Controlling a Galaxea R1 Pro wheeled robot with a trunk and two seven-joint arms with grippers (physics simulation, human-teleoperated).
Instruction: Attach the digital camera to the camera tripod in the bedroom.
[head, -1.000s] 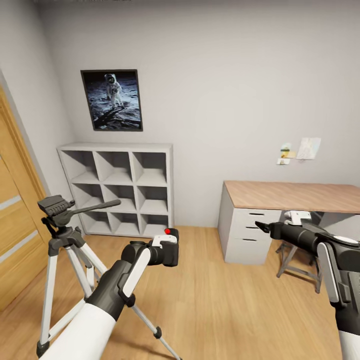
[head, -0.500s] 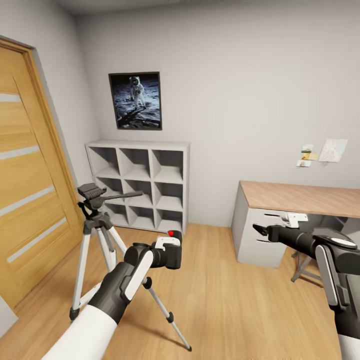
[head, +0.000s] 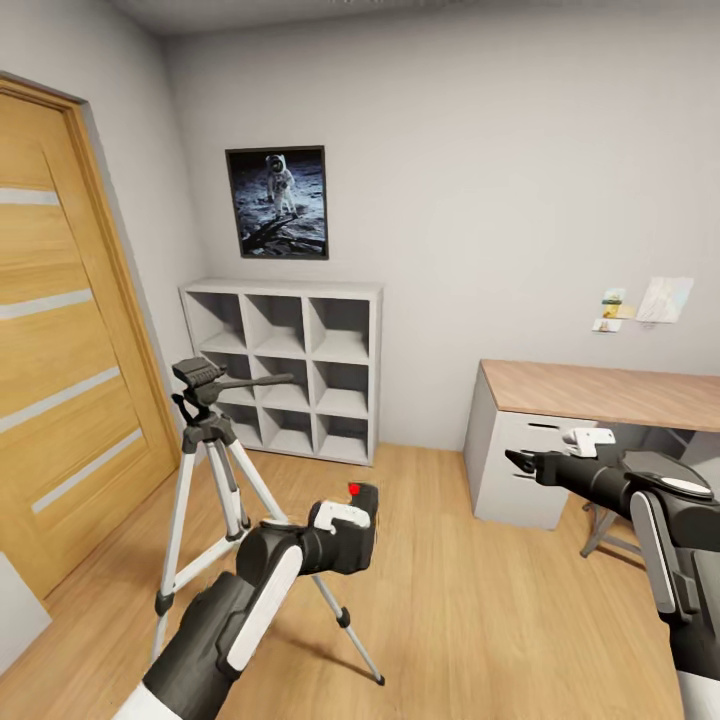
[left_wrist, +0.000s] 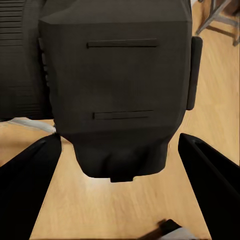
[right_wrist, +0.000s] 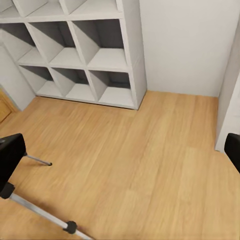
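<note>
The camera tripod (head: 207, 440) stands on the plank floor by the door, silver legs spread, with its black pan head (head: 198, 376) bare and its handle pointing toward the shelves. My left gripper (head: 358, 535) is shut on the digital camera (head: 350, 528), red button (head: 353, 489) on top, held low to the right of the tripod and below its head. In the left wrist view the camera's black body (left_wrist: 117, 85) sits between the two fingers (left_wrist: 27, 185). My right gripper (head: 518, 462) hovers open at the right; its fingertips (right_wrist: 11, 152) stand far apart over bare floor, with two tripod legs (right_wrist: 45, 217) below.
Grey cube shelves (head: 290, 365) stand against the back wall under the astronaut picture (head: 278, 202). The oak door (head: 70, 330) is at the left. A wooden desk with white drawers (head: 600, 392) and a stool (head: 600, 530) are at the right. Open plank floor (head: 440, 590) lies between.
The head view has swung left and pulled back, so the door shows and the tripod sits further into the picture. My left arm has lowered a little with the camera. The right arm holds still.
</note>
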